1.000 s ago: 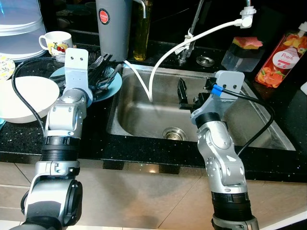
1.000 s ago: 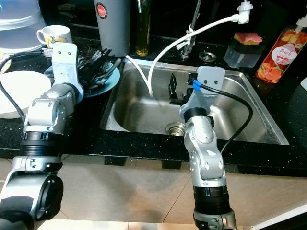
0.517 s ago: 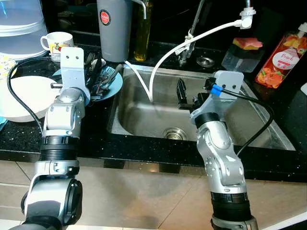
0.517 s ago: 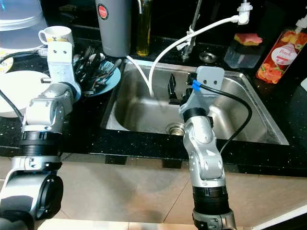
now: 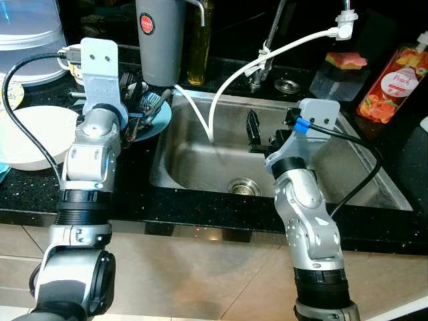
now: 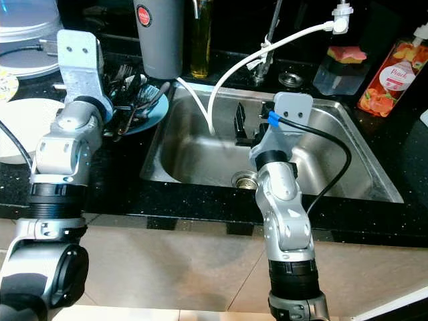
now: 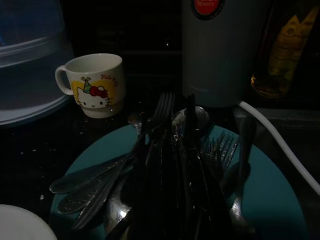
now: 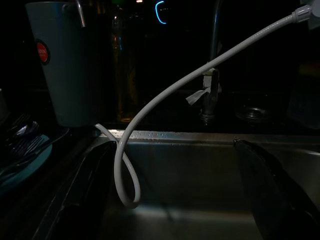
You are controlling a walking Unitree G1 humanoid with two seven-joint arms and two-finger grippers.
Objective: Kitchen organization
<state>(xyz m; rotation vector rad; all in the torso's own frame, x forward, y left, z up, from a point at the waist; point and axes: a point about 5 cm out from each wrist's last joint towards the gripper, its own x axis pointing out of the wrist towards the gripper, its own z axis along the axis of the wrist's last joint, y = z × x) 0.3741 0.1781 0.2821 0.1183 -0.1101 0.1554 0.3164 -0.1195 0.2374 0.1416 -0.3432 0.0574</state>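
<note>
Cutlery, a pile of forks and spoons, lies heaped on the teal plate on the black counter, just beside the left rim of the sink. I see my left gripper right over that heap, fingers pointing roughly level, forward; the wrist picture is dark, so I cannot tell whether the jaws stand open or closed. Behind the plate stands a white mug with a cartoon print, and next to it a tall grey jug. A white bowl sits on the counter to the left of my arm. My right gripper hangs over the sink basin with its jaws wide apart, holding nothing, near the looping white hose that hangs from the tap. A peach bottle stands at the far right.
</note>
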